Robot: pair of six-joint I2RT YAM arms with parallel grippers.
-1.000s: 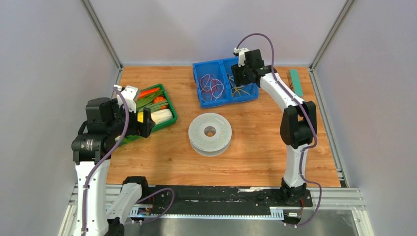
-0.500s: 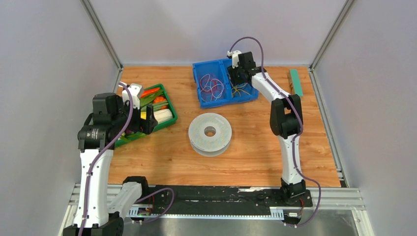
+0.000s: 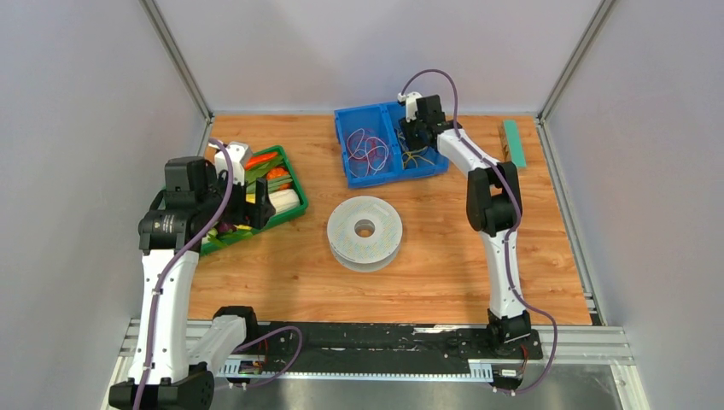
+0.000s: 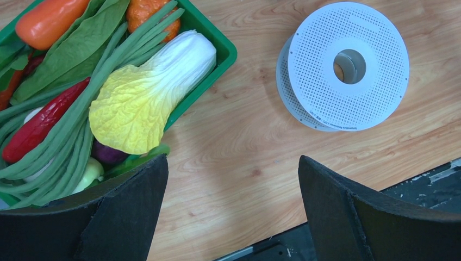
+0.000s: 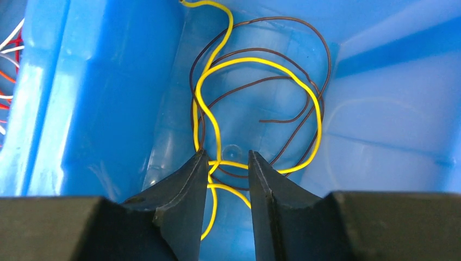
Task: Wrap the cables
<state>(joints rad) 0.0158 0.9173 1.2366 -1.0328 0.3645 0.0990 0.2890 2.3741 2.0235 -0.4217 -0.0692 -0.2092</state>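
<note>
The yellow cable [image 5: 255,58] lies in loose loops on the floor of the right compartment of the blue bin [image 5: 108,81], tangled with a thin dark wire [image 5: 282,19]. My right gripper [image 5: 226,155] is down in that compartment, with its jaws a narrow gap apart. Strands of the yellow cable cross between the fingertips, which do not pinch them. In the top view the right gripper [image 3: 416,141] is over the cable [image 3: 418,158]. My left gripper [image 4: 232,163] is wide open and empty above bare table, beside the green tray [image 4: 225,51].
A white perforated spool [image 3: 364,232] lies flat mid-table and also shows in the left wrist view [image 4: 326,87]. The bin's left compartment holds a red, white and purple wire tangle [image 3: 367,149]. The green tray [image 3: 294,213] is full of toy vegetables. A green strip [image 3: 514,141] lies at the far right.
My right arm has stretched out and lowered its gripper into the bin's right compartment. My left arm has lowered and swung slightly toward the tray.
</note>
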